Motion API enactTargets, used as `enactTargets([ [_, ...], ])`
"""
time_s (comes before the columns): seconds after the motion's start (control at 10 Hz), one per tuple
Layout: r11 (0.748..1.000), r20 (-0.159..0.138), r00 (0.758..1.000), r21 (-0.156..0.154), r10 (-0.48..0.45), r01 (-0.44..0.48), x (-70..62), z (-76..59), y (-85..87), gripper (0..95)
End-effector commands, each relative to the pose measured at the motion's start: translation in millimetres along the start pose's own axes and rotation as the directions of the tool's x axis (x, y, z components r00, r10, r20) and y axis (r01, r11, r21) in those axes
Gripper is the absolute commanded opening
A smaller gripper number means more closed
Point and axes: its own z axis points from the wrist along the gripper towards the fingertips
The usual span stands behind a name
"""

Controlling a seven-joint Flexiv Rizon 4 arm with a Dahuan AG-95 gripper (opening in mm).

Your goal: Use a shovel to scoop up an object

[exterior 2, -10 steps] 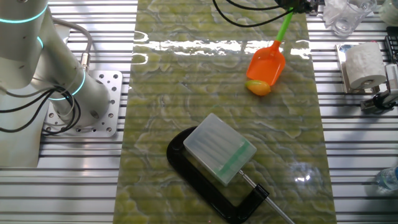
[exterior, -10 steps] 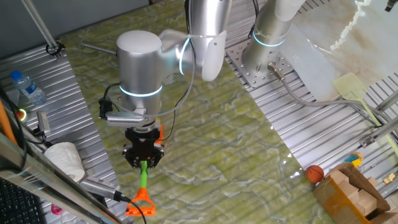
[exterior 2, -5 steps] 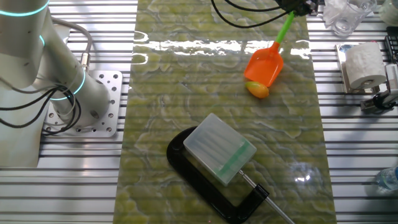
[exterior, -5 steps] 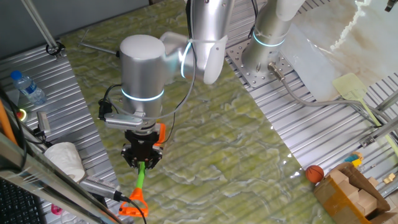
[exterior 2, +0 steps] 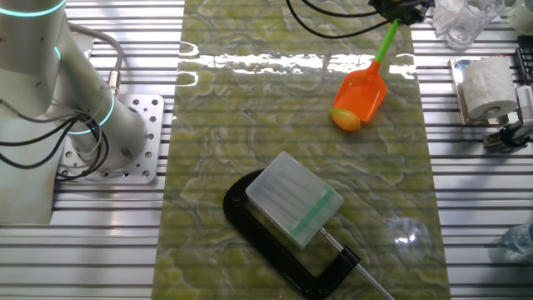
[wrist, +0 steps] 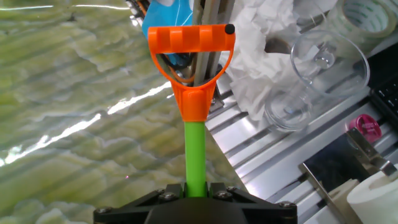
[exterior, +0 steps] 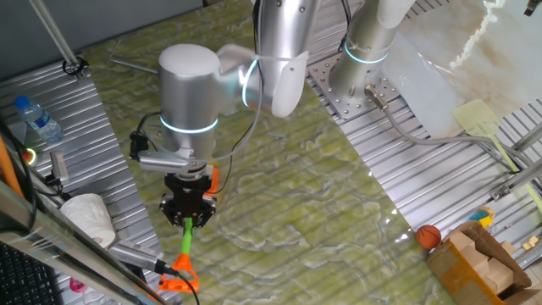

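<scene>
My gripper [exterior: 187, 217] is shut on the green shaft of the shovel [exterior: 184, 251], whose orange D-shaped end [wrist: 190, 51] sticks out past the fingers in the hand view. In the other fixed view the gripper [exterior 2: 400, 12] is at the top edge and the shovel's orange blade [exterior 2: 360, 92] slopes down onto the green mat. The yellow-orange oval object [exterior 2: 346, 120] lies at the blade's front lip, touching it. The blade and object are hidden behind the arm in the first fixed view.
A translucent box [exterior 2: 295, 199] held in a black clamp [exterior 2: 258, 236] stands on the mat nearer the front. A paper roll [exterior 2: 483, 87], clear cups [wrist: 314, 68] and crumpled tissue [wrist: 261, 37] lie beside the mat. An orange-brown ball [exterior: 428, 235] and a cardboard box [exterior: 478, 263] sit far right.
The shovel has shifted slightly sideways across the mat with the gripper; the blade has moved forward a little.
</scene>
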Motion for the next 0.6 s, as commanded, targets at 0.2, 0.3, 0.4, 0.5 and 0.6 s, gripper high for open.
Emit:
enactTargets([
  [0.2, 0.998, -0.015, 0.998, -0.011, 0.06, -0.06, -1.9, 1.8, -5.1, 0.0],
  [0.3, 0.998, -0.021, 0.997, -0.013, 0.068, -0.068, -2.2, 1.9, -7.9, 0.0],
  [0.4, 0.998, -0.021, 0.997, -0.016, 0.068, -0.068, -0.8, 2.5, -9.4, 0.0],
  [0.5, 0.998, -0.025, 0.998, -0.028, 0.049, -0.05, 0.1, 3.4, -11.6, 0.0],
  [0.6, 0.999, -0.028, 0.999, -0.033, 0.036, -0.037, 0.1, 3.5, -13.5, 0.0],
])
